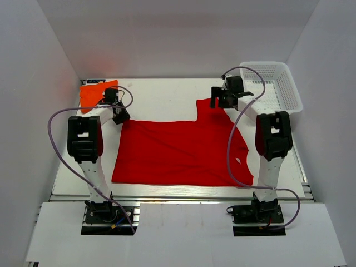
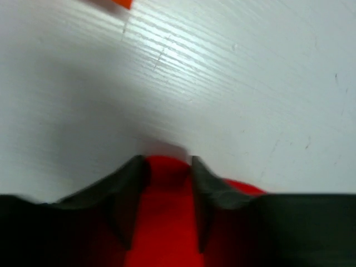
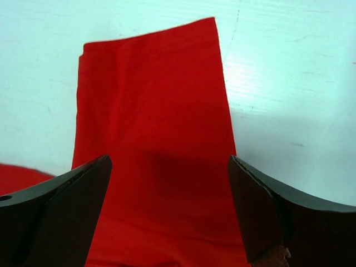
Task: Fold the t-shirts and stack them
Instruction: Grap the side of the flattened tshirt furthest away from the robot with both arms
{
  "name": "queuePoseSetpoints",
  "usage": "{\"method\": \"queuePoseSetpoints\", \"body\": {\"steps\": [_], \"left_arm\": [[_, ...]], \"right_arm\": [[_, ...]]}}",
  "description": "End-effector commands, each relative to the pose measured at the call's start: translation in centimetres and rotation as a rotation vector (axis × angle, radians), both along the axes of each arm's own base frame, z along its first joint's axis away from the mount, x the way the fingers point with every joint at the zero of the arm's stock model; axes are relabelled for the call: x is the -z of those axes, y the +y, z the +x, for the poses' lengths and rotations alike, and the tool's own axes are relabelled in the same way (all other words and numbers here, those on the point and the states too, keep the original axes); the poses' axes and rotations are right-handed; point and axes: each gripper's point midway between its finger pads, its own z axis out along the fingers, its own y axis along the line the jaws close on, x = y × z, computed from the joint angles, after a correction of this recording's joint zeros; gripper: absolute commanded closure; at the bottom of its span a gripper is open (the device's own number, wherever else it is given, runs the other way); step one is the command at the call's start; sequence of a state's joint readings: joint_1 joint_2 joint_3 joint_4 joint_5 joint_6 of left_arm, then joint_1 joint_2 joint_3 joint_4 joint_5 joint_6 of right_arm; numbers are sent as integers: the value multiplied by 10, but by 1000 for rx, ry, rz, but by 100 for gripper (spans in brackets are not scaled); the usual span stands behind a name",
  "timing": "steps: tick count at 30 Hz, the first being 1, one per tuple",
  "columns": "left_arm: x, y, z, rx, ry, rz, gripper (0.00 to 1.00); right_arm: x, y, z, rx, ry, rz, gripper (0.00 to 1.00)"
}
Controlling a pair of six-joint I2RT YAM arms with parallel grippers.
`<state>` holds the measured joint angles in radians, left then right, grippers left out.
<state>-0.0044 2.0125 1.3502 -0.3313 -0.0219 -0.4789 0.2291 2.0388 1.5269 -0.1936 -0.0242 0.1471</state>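
Folding the red t-shirt [image 1: 178, 153]: left gripper [image 2: 167, 161] is closing on its corner, while the wide-open right gripper [image 3: 169, 161] must close on the sleeve [image 3: 156, 83].

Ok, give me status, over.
Left fingers closing on red t-shirt corner. Right fingers open above its sleeve. Orange t-shirt far left, apart. Nothing blocking.

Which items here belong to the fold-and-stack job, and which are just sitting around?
Part of the job:
- red t-shirt, spread out in the middle
- orange t-shirt, folded flat at the far left corner

Just lying about:
- white mesh basket, at the far right corner
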Motion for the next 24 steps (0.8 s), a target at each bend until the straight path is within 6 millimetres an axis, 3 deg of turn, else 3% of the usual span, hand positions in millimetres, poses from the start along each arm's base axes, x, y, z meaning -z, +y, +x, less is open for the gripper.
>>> {"method": "queuePoseSetpoints", "body": {"steps": [1, 2, 3, 4, 5, 6, 7, 8, 10, 11, 13, 14, 16, 21, 24], "left_arm": [[7, -1, -4, 22, 18, -13, 61], [11, -3, -8, 27, 30, -20, 91], [11, -3, -8, 27, 30, -20, 100], [11, -3, -8, 27, 30, -20, 100], [15, -3, -14, 27, 49, -21, 100], [15, -3, -17, 27, 51, -21, 100], [14, -3, -20, 27, 48, -21, 100], [12, -3, -18, 27, 30, -20, 100], [13, -3, -22, 27, 22, -20, 100], [5, -5, -19, 34, -1, -29, 100], [3, -5, -19, 34, -13, -28, 100], [7, -6, -23, 39, -1, -36, 100], [-2, -6, -22, 47, -26, -30, 100], [0, -10, -27, 62, -24, -50, 100], [0, -12, -27, 67, -25, -57, 100]], "right_arm": [[-24, 0, 28, 16, -75, 4, 10], [-13, -8, 31, 46, -63, -31, 10], [-15, -8, 41, 51, -77, -31, 10], [-14, -7, 43, 54, -74, -32, 10], [1, -9, 45, 59, -43, -43, 10], [-11, -8, 57, 63, -78, -39, 10], [-9, -9, 61, 67, -79, -41, 10], [8, -8, 64, 67, -57, -49, 10], [-2, -5, 78, 69, -83, -36, 10], [13, -2, 81, 67, -61, -35, 10], [15, -1, 88, 76, -61, -23, 10], [29, 0, 89, 78, -38, -25, 10], [39, 0, 92, 86, -26, -25, 10], [53, 2, 89, 77, 1, -29, 11], [63, 8, 85, 31, 20, -34, 24]]}}
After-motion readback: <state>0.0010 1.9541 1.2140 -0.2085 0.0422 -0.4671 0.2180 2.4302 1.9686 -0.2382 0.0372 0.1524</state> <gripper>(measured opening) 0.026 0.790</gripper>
